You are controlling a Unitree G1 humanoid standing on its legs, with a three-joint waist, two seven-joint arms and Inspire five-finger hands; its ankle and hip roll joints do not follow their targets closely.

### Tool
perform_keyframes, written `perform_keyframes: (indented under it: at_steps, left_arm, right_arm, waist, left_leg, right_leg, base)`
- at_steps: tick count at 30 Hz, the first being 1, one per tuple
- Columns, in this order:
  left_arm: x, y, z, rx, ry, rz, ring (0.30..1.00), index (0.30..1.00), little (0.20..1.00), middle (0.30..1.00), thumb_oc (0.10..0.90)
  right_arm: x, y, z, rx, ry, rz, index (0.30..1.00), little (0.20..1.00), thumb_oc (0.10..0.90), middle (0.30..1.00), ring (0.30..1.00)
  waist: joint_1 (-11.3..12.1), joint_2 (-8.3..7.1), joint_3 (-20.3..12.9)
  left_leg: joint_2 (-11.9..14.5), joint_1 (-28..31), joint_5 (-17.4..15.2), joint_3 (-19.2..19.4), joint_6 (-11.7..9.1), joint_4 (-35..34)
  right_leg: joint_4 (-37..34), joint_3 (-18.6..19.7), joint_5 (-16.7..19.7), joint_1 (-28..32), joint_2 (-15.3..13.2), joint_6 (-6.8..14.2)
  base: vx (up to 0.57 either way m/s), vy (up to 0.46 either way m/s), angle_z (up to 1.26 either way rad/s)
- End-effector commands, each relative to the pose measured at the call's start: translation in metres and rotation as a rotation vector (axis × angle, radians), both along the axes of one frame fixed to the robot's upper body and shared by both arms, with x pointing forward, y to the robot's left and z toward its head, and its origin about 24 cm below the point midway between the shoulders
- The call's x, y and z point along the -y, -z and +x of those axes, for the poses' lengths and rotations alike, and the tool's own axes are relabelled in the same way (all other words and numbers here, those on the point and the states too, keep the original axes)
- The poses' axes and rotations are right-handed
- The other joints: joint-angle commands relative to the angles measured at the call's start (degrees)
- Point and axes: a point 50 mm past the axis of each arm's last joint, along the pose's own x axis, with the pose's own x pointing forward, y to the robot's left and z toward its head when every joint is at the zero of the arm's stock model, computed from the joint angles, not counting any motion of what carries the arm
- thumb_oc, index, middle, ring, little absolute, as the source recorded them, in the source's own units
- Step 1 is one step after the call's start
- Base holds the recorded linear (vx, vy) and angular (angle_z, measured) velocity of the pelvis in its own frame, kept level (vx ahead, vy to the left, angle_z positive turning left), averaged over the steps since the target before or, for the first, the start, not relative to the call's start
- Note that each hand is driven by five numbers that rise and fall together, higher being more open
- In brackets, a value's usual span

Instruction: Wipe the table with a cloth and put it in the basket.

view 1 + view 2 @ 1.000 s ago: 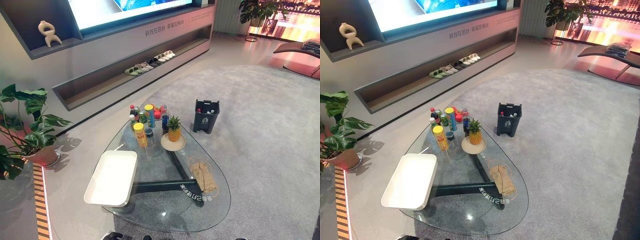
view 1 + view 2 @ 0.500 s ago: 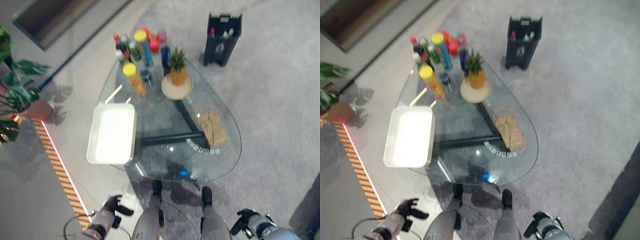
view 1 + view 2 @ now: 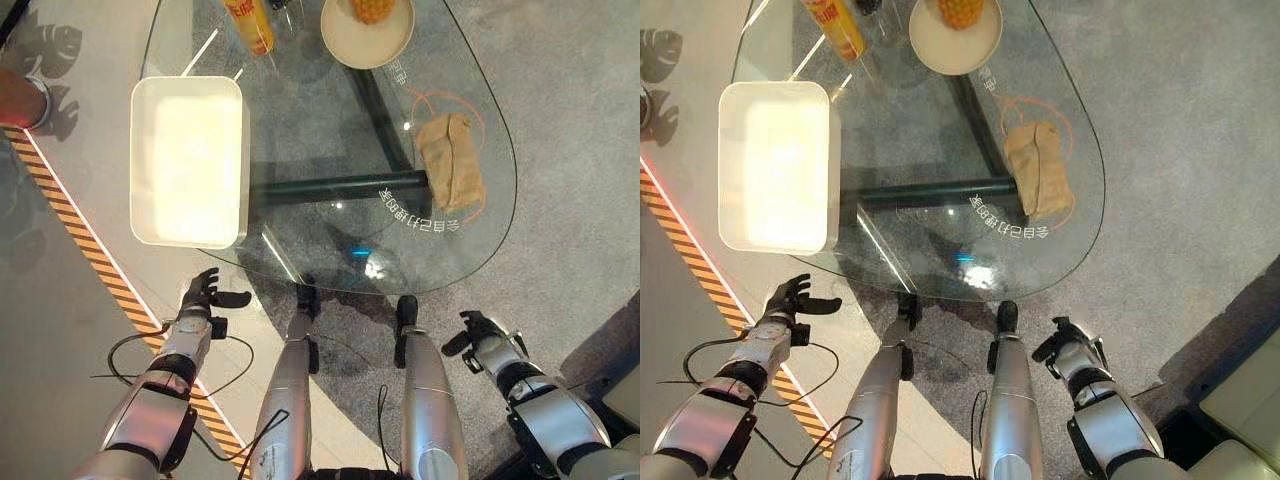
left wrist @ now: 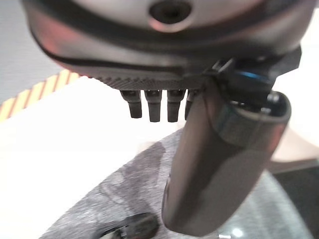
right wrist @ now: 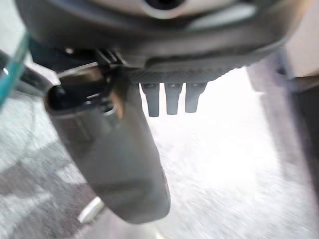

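From up here I see the glass table (image 3: 300, 230) over grey carpet (image 3: 570, 120), tan cloth (image 3: 452, 160) right, white basket (image 3: 188, 160) left; left hand (image 3: 203, 293) and right hand (image 3: 478, 331) hang low, both released and empty.

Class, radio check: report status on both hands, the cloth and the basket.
Left hand open, low beside table. Right hand open, low on the other side. Cloth flat on glass table, untouched. White basket on table's left. Nothing blocking the cloth.

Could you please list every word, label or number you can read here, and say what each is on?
White characters on the glass table, curving round the cloth: too small to read.
A shorter white mark on the glass by the plate: too small to read.
Red print on the yellow can: blurred and cut off, unreadable.
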Motion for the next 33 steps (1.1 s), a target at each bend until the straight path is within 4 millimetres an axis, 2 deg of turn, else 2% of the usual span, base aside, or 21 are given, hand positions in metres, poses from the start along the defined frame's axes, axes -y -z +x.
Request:
perform_keyframes:
  at_steps: [1,7,14,19,23,27,33]
  left_arm:
    - [-0.021,0.013,-0.021,-0.038,-0.125,-0.027,0.9,0.9,0.9,0.9,0.8]
    - [-0.017,0.021,-0.027,-0.079,-0.093,-0.017,0.9,0.9,0.9,0.9,0.8]
    - [-0.019,0.018,-0.025,-0.067,-0.081,-0.004,0.9,0.9,0.9,0.9,0.8]
    - [-0.022,0.015,-0.023,-0.064,-0.077,0.001,0.9,0.9,0.9,0.9,0.8]
    - [-0.022,0.016,-0.024,-0.075,-0.069,-0.005,0.9,0.9,0.9,0.9,0.8]
    - [-0.022,0.021,-0.029,-0.084,-0.068,0.001,0.9,0.9,0.9,0.9,0.8]
    - [-0.025,0.025,-0.036,-0.08,-0.091,0.007,0.9,0.9,0.9,0.9,0.8]
  right_arm:
    - [0.033,0.006,-0.023,-0.014,0.095,-0.068,0.9,0.9,0.8,0.9,0.9]
    - [0.035,0.001,-0.019,0.041,0.13,-0.025,0.9,0.9,0.8,0.9,0.9]
    - [0.035,0.003,-0.022,0.062,0.151,0.002,0.9,0.9,0.8,0.9,0.9]
    - [0.042,-0.004,-0.019,0.104,0.184,0.001,0.9,0.9,0.8,0.9,0.9]
    - [0.06,-0.022,-0.015,0.24,0.33,0.014,0.9,0.9,0.8,0.9,0.9]
    - [0.072,-0.049,-0.004,0.459,0.451,0.034,0.9,0.9,0.8,0.9,0.9]
    - [0.078,-0.112,0.018,0.88,0.583,0.103,0.9,0.9,0.8,0.9,0.9]
  waist:
    - [-0.71,-0.97,-0.28]
    - [-0.25,-1.06,-0.28]
    - [0.08,-1.75,-0.28]
    - [0.28,-1.79,-0.28]
    - [0.36,-1.38,-0.28]
    - [0.38,-1.28,-0.28]
    - [-0.01,-1.74,-0.28]
  left_leg:
    - [-4.11,-3.98,-9.11,1.87,4.3,11.42]
    - [-4.19,-6.9,-10.45,1.58,4.58,14.78]
    - [-4.49,-8.16,-10.8,0.95,4.78,15.49]
    - [-4.42,-8.48,-10.35,0.81,4.59,14.96]
    - [-4.38,-8.21,-10.19,0.79,4.49,14.61]
    - [-4.39,-7.79,-10.42,0.74,4.6,14.54]
    - [-4.22,-7.35,-10.55,0.89,4.6,13.95]
  right_leg:
    - [-7.52,-1.05,7.38,-1.97,3.27,-2.07]
    - [-4.99,-1.56,6.69,-4.56,3.15,-2.56]
    - [-4.54,-1.87,6.65,-5.69,3.63,-2.8]
    - [-4.94,-2.28,6.91,-5.94,3.55,-2.81]
    - [-5.09,-2.32,6.89,-5.65,3.44,-2.76]
    - [-5.04,-2.36,6.89,-5.28,3.46,-2.67]
    - [-5.51,-2.27,7.05,-5.0,3.73,-2.67]
  base:
    - [0.0,0.009,-0.03]
    - [0.02,0.008,-0.02]
    - [0.0,-0.007,0.01]
    - [0.0,-0.011,0.04]
    - [0.0,0.0,0.0]
    - [0.0,0.0,0.0]
    - [0.0,0.0,0.0]
